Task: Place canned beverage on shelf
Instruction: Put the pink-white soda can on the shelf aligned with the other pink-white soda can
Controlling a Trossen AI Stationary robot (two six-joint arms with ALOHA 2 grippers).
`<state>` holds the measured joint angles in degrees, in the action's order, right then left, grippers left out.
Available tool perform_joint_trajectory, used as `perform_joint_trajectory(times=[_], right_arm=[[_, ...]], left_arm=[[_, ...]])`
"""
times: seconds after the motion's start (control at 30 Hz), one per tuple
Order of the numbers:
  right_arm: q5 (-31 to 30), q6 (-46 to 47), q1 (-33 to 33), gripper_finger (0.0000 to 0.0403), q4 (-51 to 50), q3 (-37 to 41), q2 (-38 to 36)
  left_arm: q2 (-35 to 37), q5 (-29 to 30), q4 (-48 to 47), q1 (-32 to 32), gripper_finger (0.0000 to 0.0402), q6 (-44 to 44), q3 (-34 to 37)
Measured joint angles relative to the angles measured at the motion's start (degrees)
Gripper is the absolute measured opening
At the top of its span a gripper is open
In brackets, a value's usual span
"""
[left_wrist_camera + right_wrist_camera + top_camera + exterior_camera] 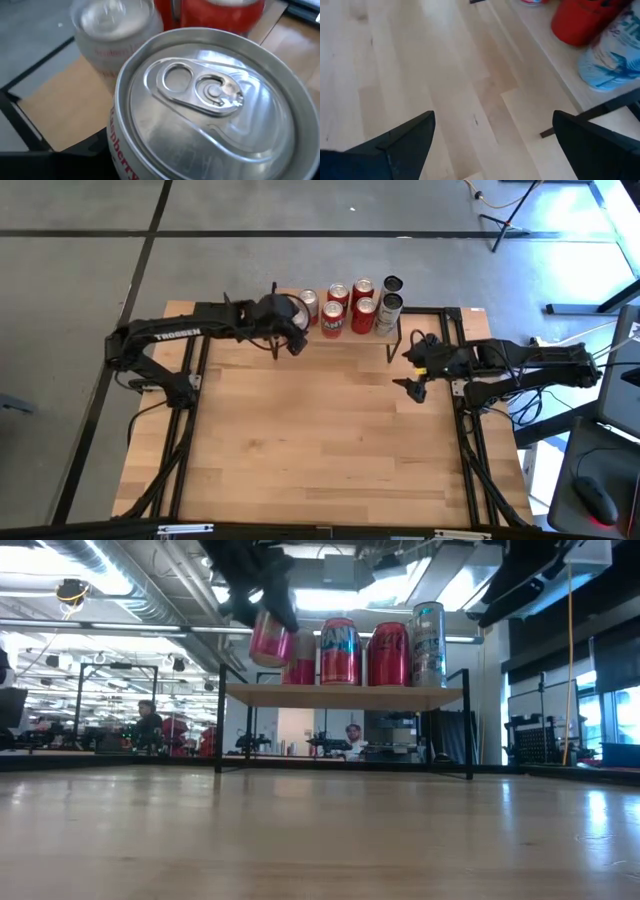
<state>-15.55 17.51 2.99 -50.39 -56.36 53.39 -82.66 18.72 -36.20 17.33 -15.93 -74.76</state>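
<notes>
Aluminium, thin-walled and slick, the can [210,110] probably dents if squeezed hard, so a grip across its mid-body seems safest; the left gripper [285,325] pinches it, tilted, above the shelf [345,696] end at 9 o'clock of the standing cans [375,650]; the right gripper [415,370] waits spread.

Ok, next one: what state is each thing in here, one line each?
Left tool: shut on the pink can, over the shelf's left end.
Pink can: held tilted, above the shelf top, unopened.
Shelf: upright, cans on top.
Red cans: standing upright on the shelf.
Tall silver can: upright at the right end.
Right tool: open, empty, over the table.
</notes>
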Motion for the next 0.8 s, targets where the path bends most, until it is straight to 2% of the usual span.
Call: perform_joint_trajectory(times=[0.2,0.47,0.8], right_arm=[[-0.34,2.04,-1.96,0.039,0.2,0.0,0.0],[-1.99,2.18,-1.93,0.039,0.26,0.0,0.0],[-2.01,1.76,-1.93,0.039,0.59,0.0,0.0]], left_arm=[[0.27,-3.83,2.82,3.08,0.0271,2.89,-0.02],[-0.37,-7.67,12.35,6.49,0.0271,2.56,3.69],[-0.21,-7.96,21.62,6.51,0.0271,0.97,10.07]])
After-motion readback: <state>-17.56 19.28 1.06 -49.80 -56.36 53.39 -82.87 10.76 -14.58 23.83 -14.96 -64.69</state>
